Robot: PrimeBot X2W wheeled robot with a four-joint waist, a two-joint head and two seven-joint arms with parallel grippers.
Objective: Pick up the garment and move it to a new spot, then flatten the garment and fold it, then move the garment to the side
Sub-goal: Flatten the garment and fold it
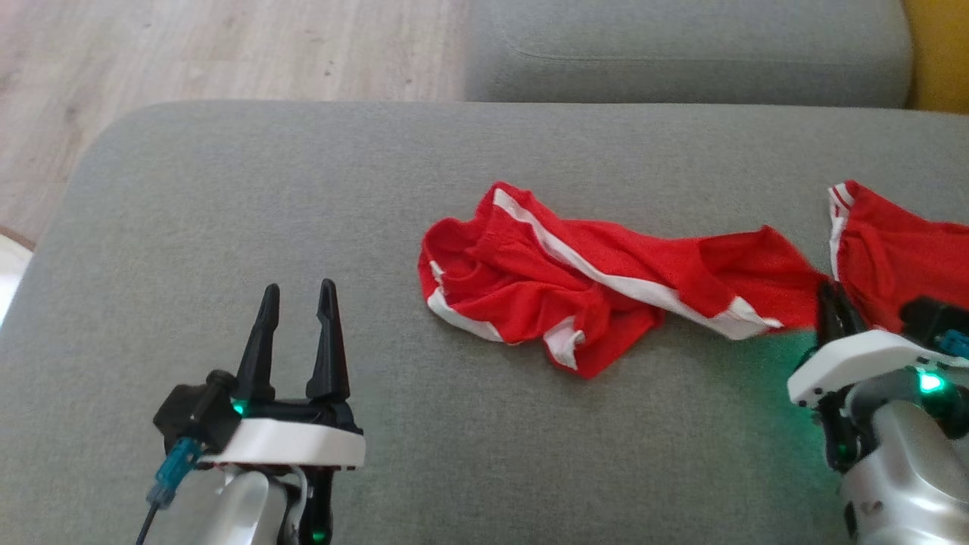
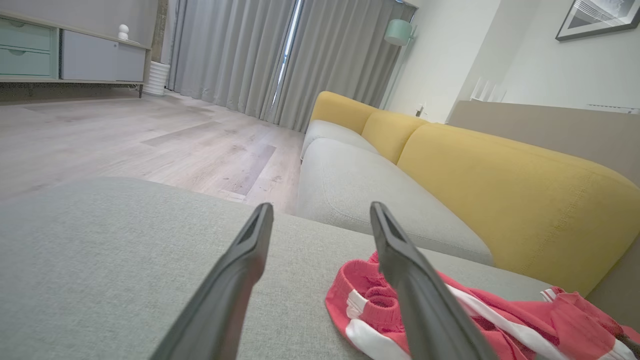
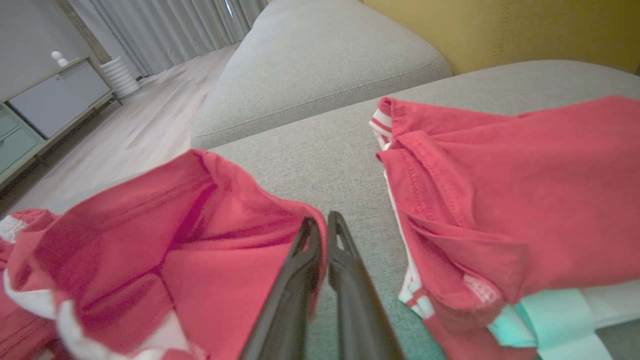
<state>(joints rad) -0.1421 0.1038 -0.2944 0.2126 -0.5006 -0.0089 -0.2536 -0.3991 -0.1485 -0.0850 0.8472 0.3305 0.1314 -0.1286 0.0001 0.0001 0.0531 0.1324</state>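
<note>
over the near left part of the grey cushion (image 1: 227, 189) the left gripper (image 1: 299, 286) is hovering, jaws spread wide with nothing between them. at the cushion's near right, the right gripper (image 3: 323, 218) is sitting at one end of the garment (image 1: 575, 288). its jaws are almost pressed together, with just a sliver showing. the hem is leaning on one finger, and whether cloth is caught there i cannot tell.

the risk is sitting right here. if a fold is snagging when that arm pulls away, it is likely dragging the garment into the red pile (image 1: 901, 257) at the cushion's right edge, or bunching it worse.

the garment is lying across the cushion's middle. it is red with white stripes, twisted like a rope, crumpled at its left end and nowhere near flat. beyond the cushion's far edge a second grey seat (image 1: 681, 45) is showing.
</note>
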